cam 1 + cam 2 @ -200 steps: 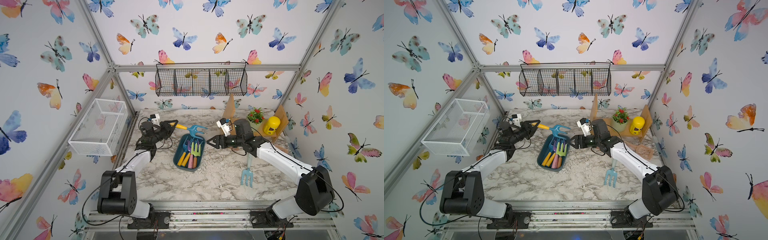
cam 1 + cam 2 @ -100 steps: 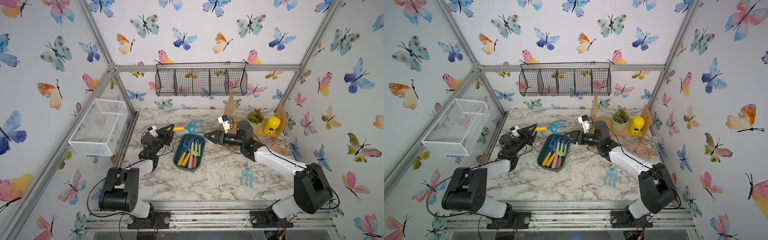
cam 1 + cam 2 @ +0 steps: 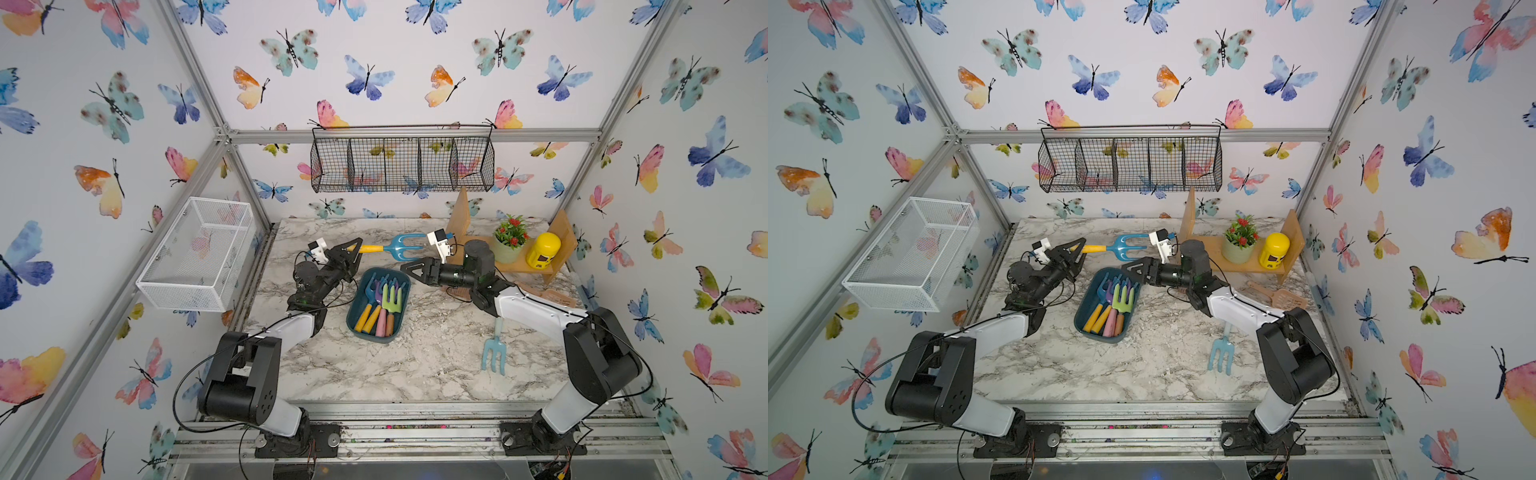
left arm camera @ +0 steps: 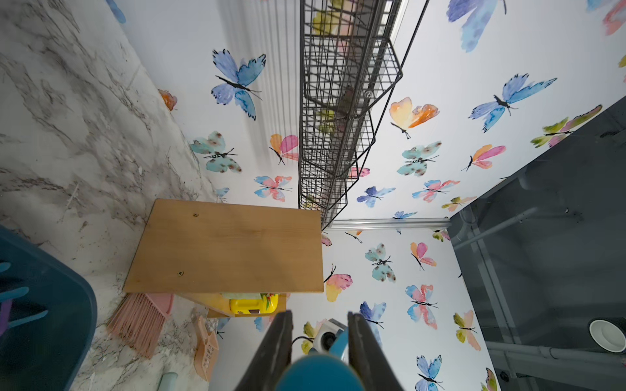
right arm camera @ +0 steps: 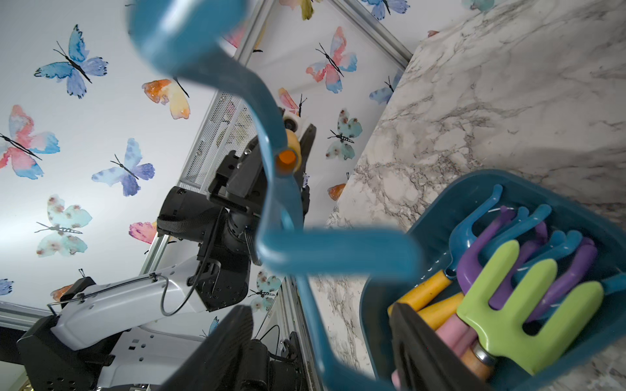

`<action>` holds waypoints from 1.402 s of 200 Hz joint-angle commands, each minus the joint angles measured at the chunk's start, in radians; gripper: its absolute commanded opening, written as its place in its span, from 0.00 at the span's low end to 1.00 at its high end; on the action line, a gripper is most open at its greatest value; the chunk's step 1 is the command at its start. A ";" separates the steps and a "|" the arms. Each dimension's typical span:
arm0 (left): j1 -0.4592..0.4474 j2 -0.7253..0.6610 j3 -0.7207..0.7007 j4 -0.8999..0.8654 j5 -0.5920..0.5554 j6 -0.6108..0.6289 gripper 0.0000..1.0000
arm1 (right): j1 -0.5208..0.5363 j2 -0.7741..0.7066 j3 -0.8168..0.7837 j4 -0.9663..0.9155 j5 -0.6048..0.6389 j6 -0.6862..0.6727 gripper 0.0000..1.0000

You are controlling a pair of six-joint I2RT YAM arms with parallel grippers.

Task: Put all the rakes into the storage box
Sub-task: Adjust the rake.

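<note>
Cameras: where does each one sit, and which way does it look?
Both top views: high at the front, looking down on the table; left arm and right arm show whole.
Left wrist: on the left arm, facing the wooden shelf; left end effector shows.
Right wrist: on the right arm, facing the left arm; right end effector shows.
Shared: every view shows the storage box.

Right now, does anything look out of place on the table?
A light blue rake lies loose on the marble table, outside the teal storage box that holds several other rakes.
</note>
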 commanded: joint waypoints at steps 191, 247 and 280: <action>-0.035 -0.023 -0.120 -0.067 0.025 0.067 0.00 | -0.031 0.024 0.051 0.095 -0.026 0.036 0.26; -0.034 -0.020 -0.117 -0.067 0.025 0.062 0.00 | -0.031 0.022 0.042 0.105 -0.032 0.037 0.06; -0.035 -0.015 -0.115 -0.066 0.025 0.060 0.00 | -0.031 0.014 0.037 0.100 -0.033 0.029 0.02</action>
